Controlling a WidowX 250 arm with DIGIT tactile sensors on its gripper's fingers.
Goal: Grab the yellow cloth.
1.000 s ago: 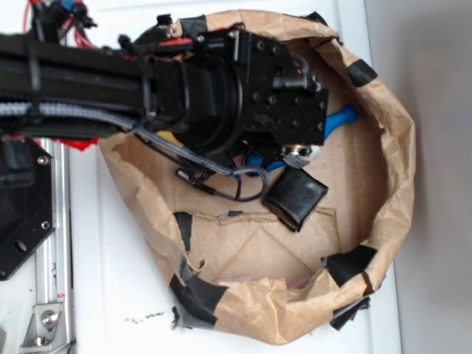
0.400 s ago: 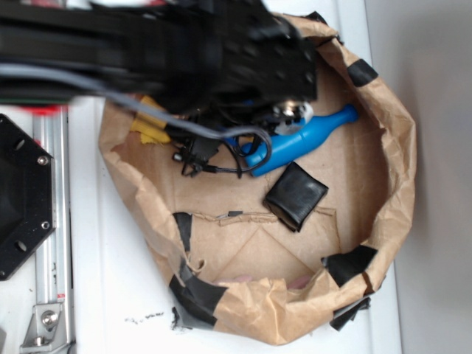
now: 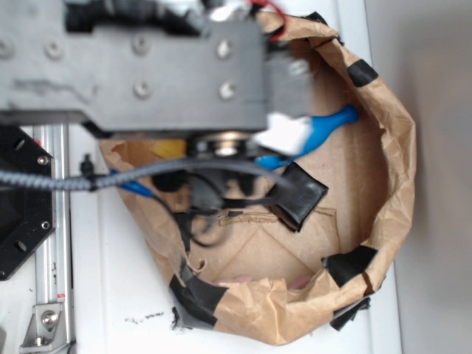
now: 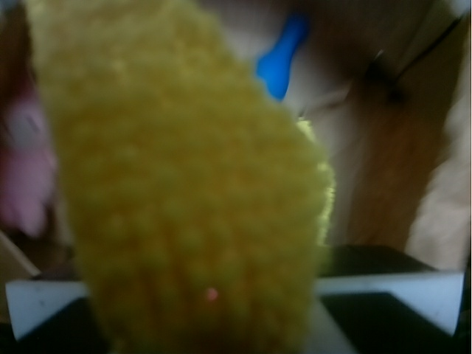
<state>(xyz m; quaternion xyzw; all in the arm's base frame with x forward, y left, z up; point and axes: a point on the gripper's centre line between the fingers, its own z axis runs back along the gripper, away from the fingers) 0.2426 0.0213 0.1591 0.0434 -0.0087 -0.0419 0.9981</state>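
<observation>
Yellow cloth [image 4: 184, 199]: fills most of the wrist view, a fuzzy mustard-yellow mass running from the top of the frame to the bottom, close to the lens and out of focus. In the exterior view only a small yellow patch [image 3: 166, 150] shows, just under the arm's lower edge, inside the left part of the paper ring.

Claw [image 4: 221, 310]: pale fingers [image 4: 383, 291] reach in from both lower sides of the wrist view and disappear behind the cloth, which lies between them — it looks clamped on the cloth, though the contact itself is hidden by the fabric. In the exterior view the claw cannot be made out under the arm.

Arm [image 3: 140, 66]: a large dark-grey block, blurred, covering the upper left of the exterior view and the top-left part of the paper ring; a braided grey cable [image 3: 44, 181] runs left from beneath it.

Blue bottle [image 3: 324, 127]: lying on its side inside the ring, neck pointing right, its body partly hidden by the arm.

Black pad [image 3: 296, 195]: a folded dark square just below the bottle, on the brown floor of the ring.

Brown paper ring [image 3: 394, 169]: crumpled wall patched with black tape, sitting on the white worktop [image 3: 110, 295].
</observation>
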